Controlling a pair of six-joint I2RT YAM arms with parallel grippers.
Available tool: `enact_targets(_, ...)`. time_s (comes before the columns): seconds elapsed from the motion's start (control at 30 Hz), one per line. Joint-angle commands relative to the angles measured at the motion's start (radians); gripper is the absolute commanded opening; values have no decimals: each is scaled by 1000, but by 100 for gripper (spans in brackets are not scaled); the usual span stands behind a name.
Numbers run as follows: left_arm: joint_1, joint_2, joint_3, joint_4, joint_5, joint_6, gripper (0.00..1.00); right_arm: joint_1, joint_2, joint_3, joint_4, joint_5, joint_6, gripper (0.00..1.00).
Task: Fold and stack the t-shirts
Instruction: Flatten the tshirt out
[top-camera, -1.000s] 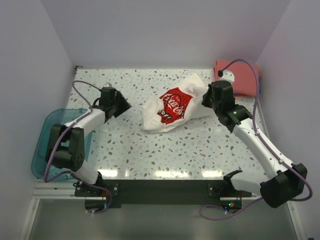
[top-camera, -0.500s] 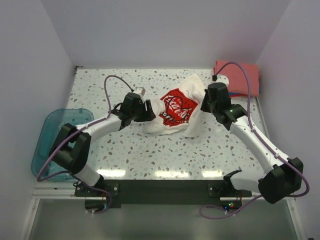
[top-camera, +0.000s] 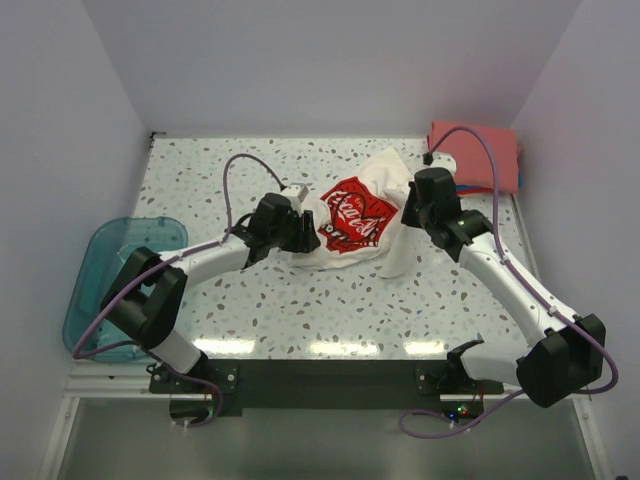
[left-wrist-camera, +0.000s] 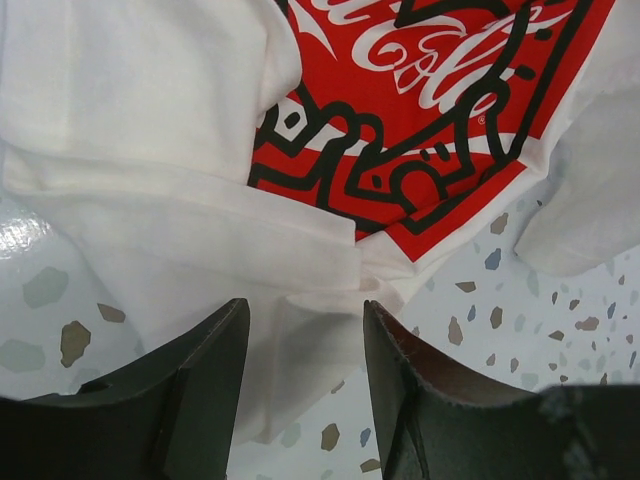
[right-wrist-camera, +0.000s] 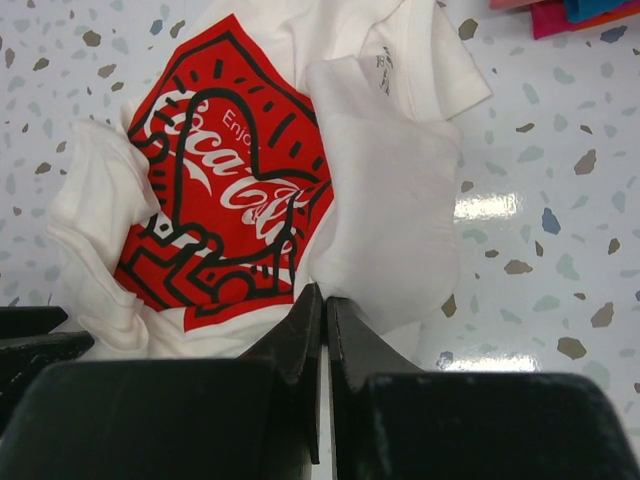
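The cream-white t-shirt (top-camera: 355, 215) with a red-and-white chest print lies crumpled mid-table; it also shows in the left wrist view (left-wrist-camera: 180, 130) and the right wrist view (right-wrist-camera: 390, 190). My right gripper (right-wrist-camera: 323, 298) is shut on a pinch of the white shirt's cloth at its right side (top-camera: 408, 212). My left gripper (left-wrist-camera: 305, 325) is open, its jaws either side of the shirt's lower left hem, at the shirt's left edge (top-camera: 300, 228). A folded coral-red t-shirt (top-camera: 490, 150) lies at the far right corner, with a blue edge (right-wrist-camera: 600, 8) under it.
A translucent teal tub (top-camera: 100, 285) hangs at the table's left edge. White walls close in the left, back and right. Purple cables loop over both arms. The speckled tabletop (top-camera: 330, 300) lies bare in front of the shirt.
My left arm has swung right from near the tub to the white shirt's left edge. My right gripper has lowered and shifted the shirt's right side slightly; the shirt has bunched tighter.
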Motion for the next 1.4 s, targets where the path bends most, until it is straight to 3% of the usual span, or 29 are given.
enact_targets(0.0, -8, 7, -24, 76, 31, 30, 53, 2, -17, -9, 24, -7, -18, 0)
enact_targets(0.27, -27, 19, -27, 76, 39, 27, 47, 3, -27, -20, 29, -10, -15, 0)
enact_targets(0.33, -28, 25, -24, 80, 43, 23, 41, 0, -31, -22, 31, -10, -17, 0)
enact_targets(0.4, -28, 33, -18, 82, 50, 16, 34, 2, -34, -22, 28, -10, -18, 0)
enact_targets(0.53, -28, 16, -1, 61, 28, 3, 6, 0, -47, -19, 20, 0, -24, 0)
enact_targets(0.6, -27, -28, 11, 27, -19, -8, 1, 0, -51, -11, 14, 13, -30, 0)
enact_targets(0.77, 19, -218, 59, -158, -289, -106, 0, -32, -53, 32, -20, 34, -46, 0)
enact_targets(0.87, 136, -309, 58, -313, -387, -207, 0, -75, -63, 50, -34, 16, -46, 0)
enact_targets(0.9, 210, -367, 48, -343, -389, -258, 0, -84, -74, 55, -38, 2, -46, 0)
enact_targets(1.0, 294, -476, 1, -427, -417, -306, 0, -112, -86, 76, -55, -7, -47, 0)
enact_targets(1.13, 315, -599, -79, -514, -464, -355, 0, -129, -96, 99, -80, -18, -46, 0)
enact_targets(1.37, 317, -753, -196, -552, -398, -418, 0, -133, -109, 92, -115, -26, -50, 0)
